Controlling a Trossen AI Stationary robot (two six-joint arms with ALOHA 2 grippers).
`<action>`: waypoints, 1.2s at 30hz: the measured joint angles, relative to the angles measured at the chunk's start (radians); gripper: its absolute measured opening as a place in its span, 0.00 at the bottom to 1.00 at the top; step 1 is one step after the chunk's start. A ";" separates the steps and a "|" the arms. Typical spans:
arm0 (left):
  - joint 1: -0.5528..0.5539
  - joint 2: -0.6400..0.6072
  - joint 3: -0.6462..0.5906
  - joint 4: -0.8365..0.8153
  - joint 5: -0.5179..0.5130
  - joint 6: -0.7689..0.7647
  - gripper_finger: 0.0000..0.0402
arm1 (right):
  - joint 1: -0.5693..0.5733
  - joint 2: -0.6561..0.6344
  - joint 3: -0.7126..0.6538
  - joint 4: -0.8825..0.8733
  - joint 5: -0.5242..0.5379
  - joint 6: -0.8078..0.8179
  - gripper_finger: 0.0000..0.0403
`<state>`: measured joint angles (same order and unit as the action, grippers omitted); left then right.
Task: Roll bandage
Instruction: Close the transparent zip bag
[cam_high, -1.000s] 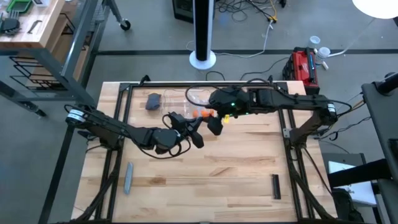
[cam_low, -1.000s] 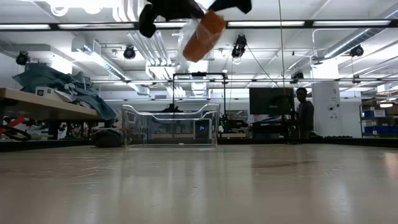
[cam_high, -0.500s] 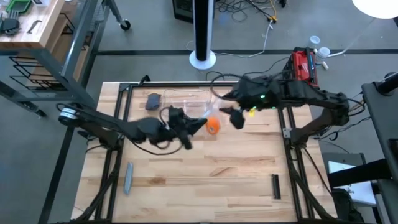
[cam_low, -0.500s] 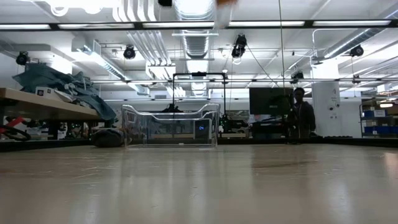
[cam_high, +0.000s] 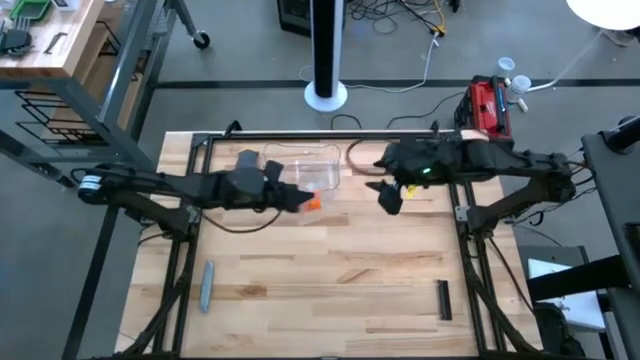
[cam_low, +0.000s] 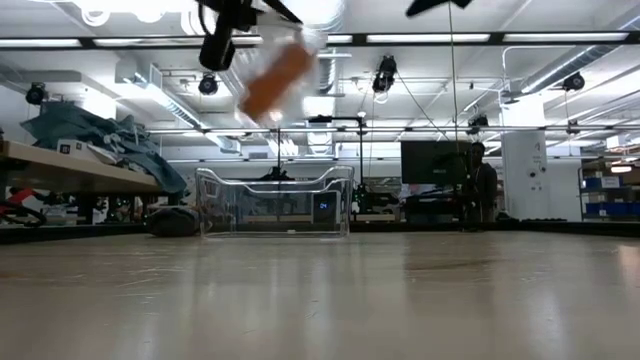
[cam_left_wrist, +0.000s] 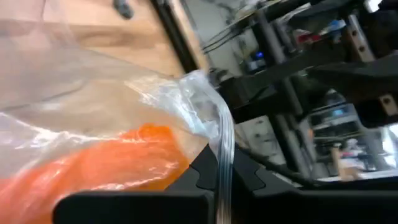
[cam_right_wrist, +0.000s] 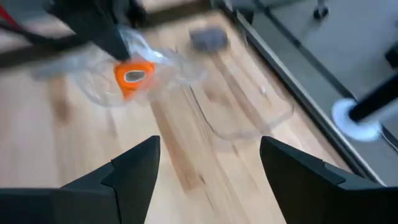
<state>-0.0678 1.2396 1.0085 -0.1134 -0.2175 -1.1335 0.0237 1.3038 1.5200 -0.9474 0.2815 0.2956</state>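
Your left tool (cam_high: 300, 200) is clenched on the clear crinkly plastic wrapper (cam_left_wrist: 186, 93) with the bright orange fabric bandage (cam_high: 314, 203) seemingly inside, above the table (cam_high: 340, 270); the right tool (cam_high: 388, 197) hangs released, so the roll may slide out.

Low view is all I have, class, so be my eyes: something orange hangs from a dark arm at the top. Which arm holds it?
Observer: The left pincer. From above, its arm comes in from the table's left side, with the bandage at its tip.
Operator: Does it pinch the bandage itself?
Observer: No. The left wrist view shows its fingers shut on the clear wrapper, with the bandage inside.
Operator: And the other arm?
Observer: The right pincer hangs open and empty, apart from the wrapper.
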 joint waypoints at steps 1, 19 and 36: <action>-0.003 -0.001 0.008 -0.028 0.037 0.001 0.00 | 0.001 0.007 -0.013 0.021 -0.001 -0.004 0.66; -0.023 0.036 0.012 0.048 0.154 0.067 0.00 | 0.162 0.074 -0.155 0.446 -0.117 -0.698 0.60; -0.031 0.052 0.010 0.102 0.177 0.098 0.00 | 0.206 0.234 -0.150 0.579 -0.117 -0.811 0.47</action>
<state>-0.0992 1.2916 1.0183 -0.0118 -0.0402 -1.0350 0.2293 1.5374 1.3697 -0.3685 0.1646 -0.5154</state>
